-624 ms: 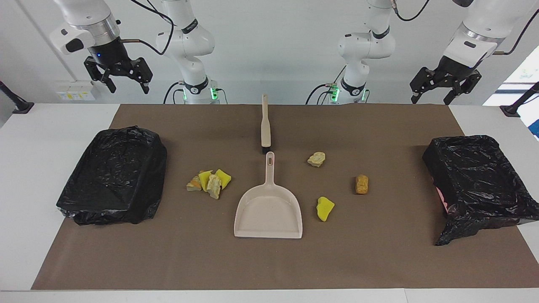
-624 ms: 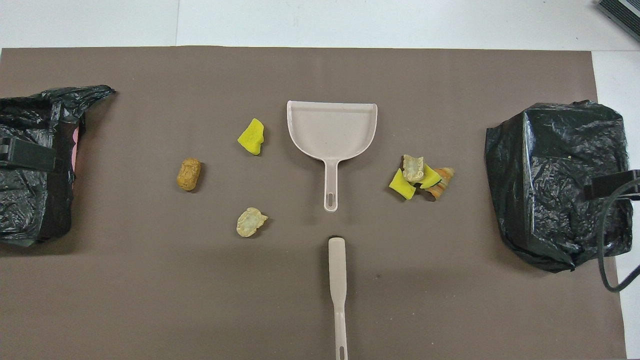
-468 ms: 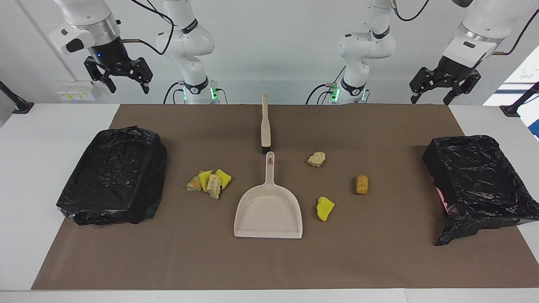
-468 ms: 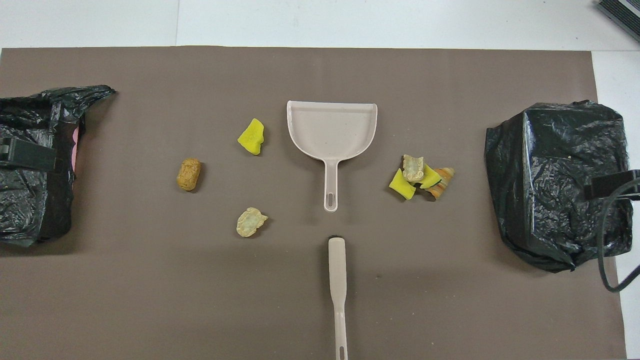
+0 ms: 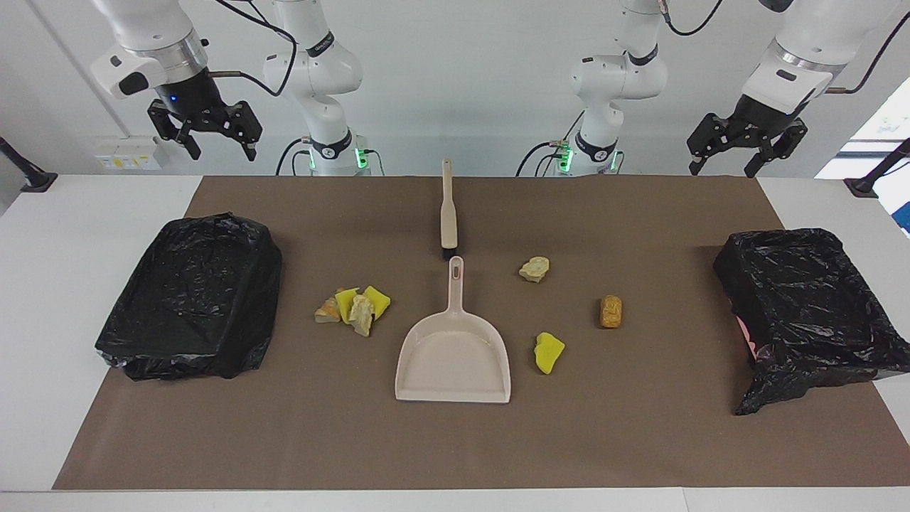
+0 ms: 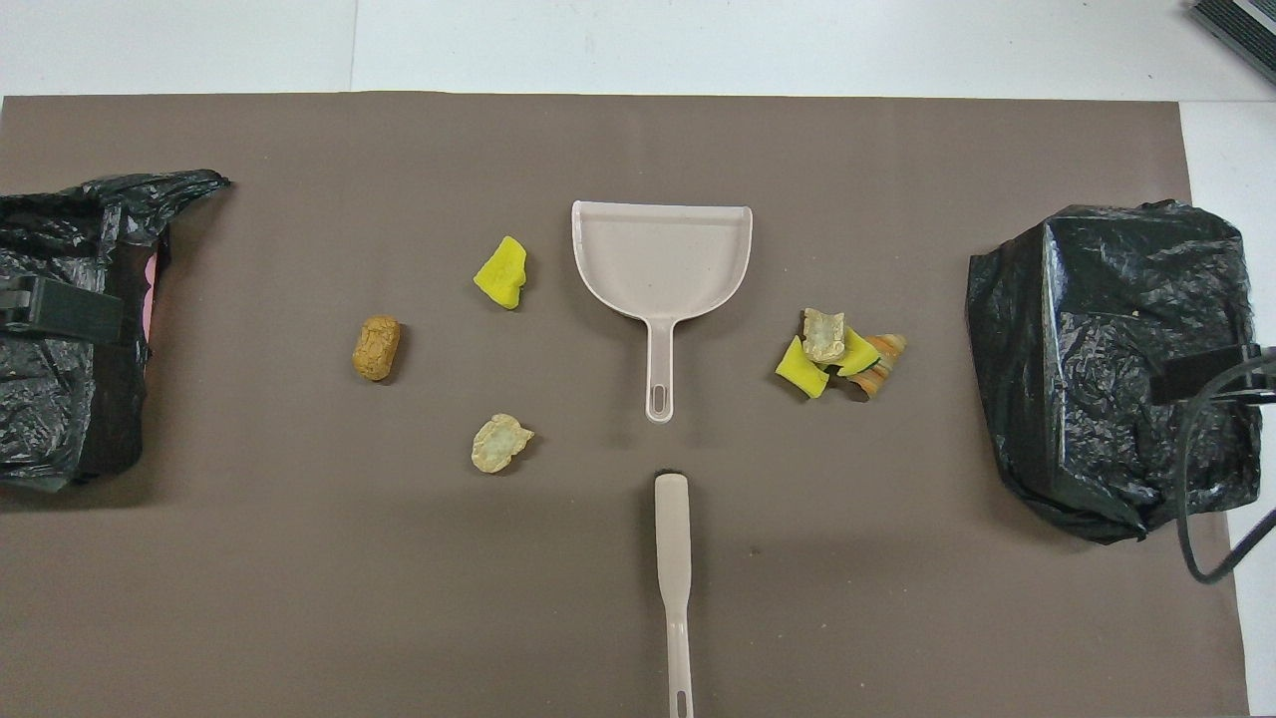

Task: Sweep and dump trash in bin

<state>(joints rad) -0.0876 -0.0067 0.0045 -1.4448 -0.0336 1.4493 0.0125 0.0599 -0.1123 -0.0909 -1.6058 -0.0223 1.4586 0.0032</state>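
Observation:
The beige dustpan (image 5: pixel 455 359) (image 6: pixel 663 254) lies flat mid-mat, its handle toward the robots. The beige brush (image 5: pixel 448 213) (image 6: pixel 673 558) lies in line with that handle, nearer to the robots. The trash is scattered. A cluster (image 5: pixel 353 306) (image 6: pixel 837 354) of yellow, beige and orange pieces sits beside the pan toward the right arm's end. Toward the left arm's end lie a beige chunk (image 5: pixel 534 269) (image 6: pixel 500 443), a brown lump (image 5: pixel 611 311) (image 6: pixel 376 347) and a yellow wedge (image 5: pixel 549 352) (image 6: pixel 501 272). My right gripper (image 5: pixel 220 151) and left gripper (image 5: pixel 721 169) hang high, open and empty.
One black-bagged bin (image 5: pixel 192 299) (image 6: pixel 1097 329) stands at the right arm's end of the brown mat (image 5: pixel 640 441), another (image 5: pixel 803 306) (image 6: pixel 50 419) at the left arm's end. White table (image 5: pixel 43 320) borders the mat.
Both raised grippers have drifted slightly toward the table's middle. Nothing on the mat has moved.

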